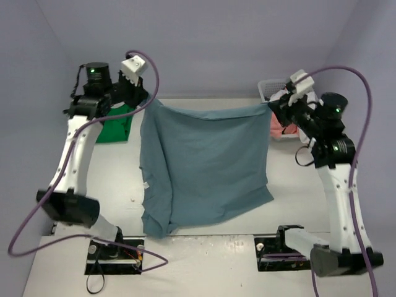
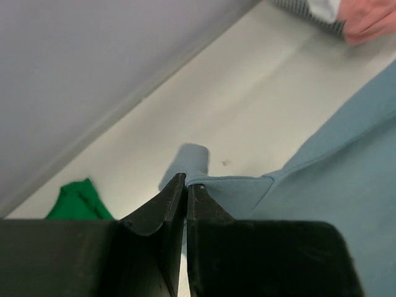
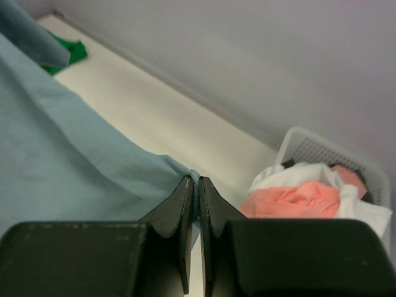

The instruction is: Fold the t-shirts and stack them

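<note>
Two corners of teal t-shirt (image 1: 204,161) pinched, left gripper (image 2: 186,180), right gripper (image 3: 197,180), green t-shirt (image 1: 117,127) partly hidden

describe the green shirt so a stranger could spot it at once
Find the big teal t-shirt held up over the middle of the table. Off its left edge, beside the left arm, lies a bright green t-shirt. No other cloth is green.
</note>
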`<state>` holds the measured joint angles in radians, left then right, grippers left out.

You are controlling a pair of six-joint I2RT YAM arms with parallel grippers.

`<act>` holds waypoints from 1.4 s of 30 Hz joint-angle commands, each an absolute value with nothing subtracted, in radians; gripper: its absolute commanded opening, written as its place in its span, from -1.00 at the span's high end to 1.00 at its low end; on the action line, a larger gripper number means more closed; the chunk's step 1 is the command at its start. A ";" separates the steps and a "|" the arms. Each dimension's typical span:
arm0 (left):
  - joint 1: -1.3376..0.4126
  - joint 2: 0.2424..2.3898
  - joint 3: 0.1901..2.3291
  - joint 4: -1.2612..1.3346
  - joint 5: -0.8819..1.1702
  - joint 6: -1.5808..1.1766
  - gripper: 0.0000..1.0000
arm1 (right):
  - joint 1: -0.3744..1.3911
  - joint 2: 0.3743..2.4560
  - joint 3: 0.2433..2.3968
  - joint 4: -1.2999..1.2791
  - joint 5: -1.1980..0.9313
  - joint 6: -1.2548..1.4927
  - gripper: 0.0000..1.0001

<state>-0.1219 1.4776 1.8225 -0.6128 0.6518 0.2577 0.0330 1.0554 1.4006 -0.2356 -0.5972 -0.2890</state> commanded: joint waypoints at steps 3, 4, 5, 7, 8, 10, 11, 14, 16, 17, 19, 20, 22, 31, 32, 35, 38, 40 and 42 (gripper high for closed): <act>-0.117 1.669 1.917 -0.443 0.664 0.302 1.00 | 0.028 1.218 1.385 -0.088 -0.586 -0.359 1.00; -0.117 1.704 1.933 -0.439 0.660 0.304 1.00 | 0.028 1.273 1.387 -0.083 -0.586 -0.365 1.00; -0.117 1.774 1.951 -0.437 0.655 0.299 1.00 | 0.028 1.299 1.382 -0.069 -0.583 -0.376 1.00; -0.126 1.842 2.014 -0.446 0.637 0.301 1.00 | 0.028 1.383 1.396 -0.052 -0.568 -0.388 1.00; -0.130 1.903 2.034 -0.445 0.620 0.304 1.00 | 0.029 1.411 1.407 -0.049 -0.563 -0.393 1.00; -0.143 1.962 2.095 -0.452 0.571 0.314 1.00 | 0.029 1.490 1.433 -0.040 -0.552 -0.403 1.00; -0.155 2.009 2.111 -0.453 0.551 0.328 1.00 | 0.029 1.515 1.442 -0.038 -0.551 -0.402 1.00; -0.192 2.083 2.154 -0.431 0.436 0.348 1.00 | 0.040 1.597 1.468 -0.011 -0.511 -0.400 1.00; -0.213 2.127 2.170 -0.411 0.367 0.379 1.00 | 0.049 1.643 1.473 -0.009 -0.482 -0.400 1.00; -0.233 2.141 2.175 -0.408 0.318 0.391 1.00 | 0.057 1.657 1.474 0.024 -0.460 -0.402 1.00; -0.248 2.176 2.183 -0.396 0.287 0.402 1.00 | 0.084 1.689 1.465 0.043 -0.393 -0.405 1.00; -0.255 2.187 2.187 -0.385 0.264 0.394 1.00 | 0.095 1.710 1.463 0.063 -0.358 -0.406 1.00; -0.256 2.218 2.204 -0.383 0.258 0.362 0.90 | 0.132 1.739 1.471 0.064 -0.271 -0.410 1.00; -0.258 2.246 2.235 -0.357 0.137 0.336 -0.35 | 0.213 1.873 1.556 -0.037 -0.046 -0.367 -0.02; -0.258 2.241 2.230 -0.360 0.124 0.337 -0.45 | 0.227 1.870 1.551 -0.037 -0.026 -0.367 -0.03; -0.258 2.206 2.203 -0.377 0.092 0.337 -0.46 | 0.256 1.824 1.520 -0.043 -0.037 -0.365 -0.02; -0.256 2.114 2.102 -0.383 0.092 0.333 -0.46 | 0.293 1.780 1.480 -0.069 -0.085 -0.386 0.00; -0.256 2.028 2.008 -0.399 0.118 0.325 -0.45 | 0.313 1.753 1.451 -0.083 -0.095 -0.388 0.02; -0.258 1.935 1.907 -0.422 0.143 0.325 -0.46 | 0.334 1.727 1.427 -0.129 -0.159 -0.408 0.06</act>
